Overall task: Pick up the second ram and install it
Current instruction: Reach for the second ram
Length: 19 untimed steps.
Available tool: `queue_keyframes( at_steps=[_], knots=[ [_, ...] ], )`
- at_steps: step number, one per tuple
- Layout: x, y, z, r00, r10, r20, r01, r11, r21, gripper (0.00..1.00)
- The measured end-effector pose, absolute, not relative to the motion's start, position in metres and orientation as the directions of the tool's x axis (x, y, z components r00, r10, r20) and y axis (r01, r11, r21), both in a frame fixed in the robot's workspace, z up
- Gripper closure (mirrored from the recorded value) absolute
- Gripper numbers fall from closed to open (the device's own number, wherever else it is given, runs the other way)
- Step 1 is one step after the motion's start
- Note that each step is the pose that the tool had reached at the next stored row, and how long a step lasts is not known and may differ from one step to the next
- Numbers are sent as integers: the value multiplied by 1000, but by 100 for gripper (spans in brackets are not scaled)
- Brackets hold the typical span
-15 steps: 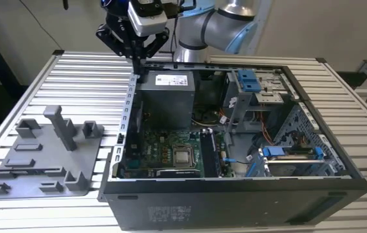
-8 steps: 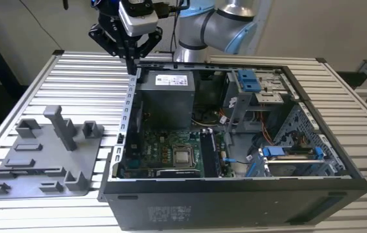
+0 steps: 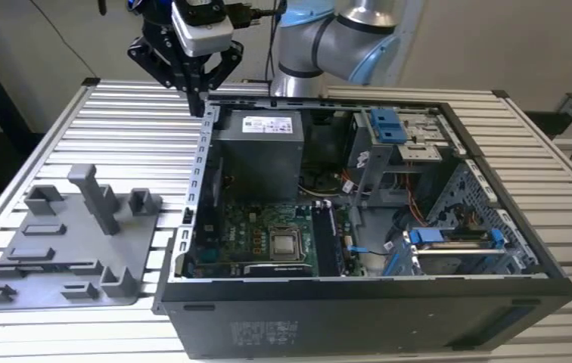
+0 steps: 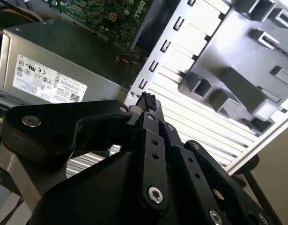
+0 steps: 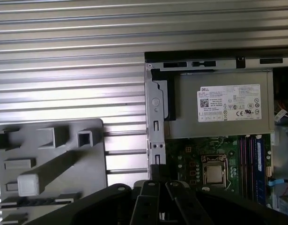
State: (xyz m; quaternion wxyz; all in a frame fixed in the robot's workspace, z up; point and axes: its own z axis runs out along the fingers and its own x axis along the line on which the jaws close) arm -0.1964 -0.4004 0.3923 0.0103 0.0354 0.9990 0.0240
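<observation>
**Desk:** Where is the gripper, and what has it got?

**Photographer:** The gripper (image 3: 199,106) hangs over the far rim of the open computer case (image 3: 367,321), at the corner toward the exterior view's left. Its fingers (image 4: 153,140) are pressed together tip to tip. Just beside that corner, inside the case, sits the grey power supply (image 3: 258,144), label up.

**Desk:** And the second ram (image 5: 33,200)?

**Photographer:** Well apart from the gripper. It looks to be the thin dark strip in the long slot of the grey tray (image 3: 140,242), which lies beside the case on the slatted table (image 3: 114,121). Its chips are too small to make out. Inside the case, the memory slots (image 3: 328,238) run just beside the processor socket (image 3: 286,243) on the green motherboard (image 3: 235,227).
</observation>
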Motion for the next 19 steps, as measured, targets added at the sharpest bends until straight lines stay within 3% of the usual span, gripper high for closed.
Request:
queue_keyframes(
  at_steps=[19],
  knots=[
    [-224,-400,392,-997,71,-19,70,996,49,89]
  ],
)
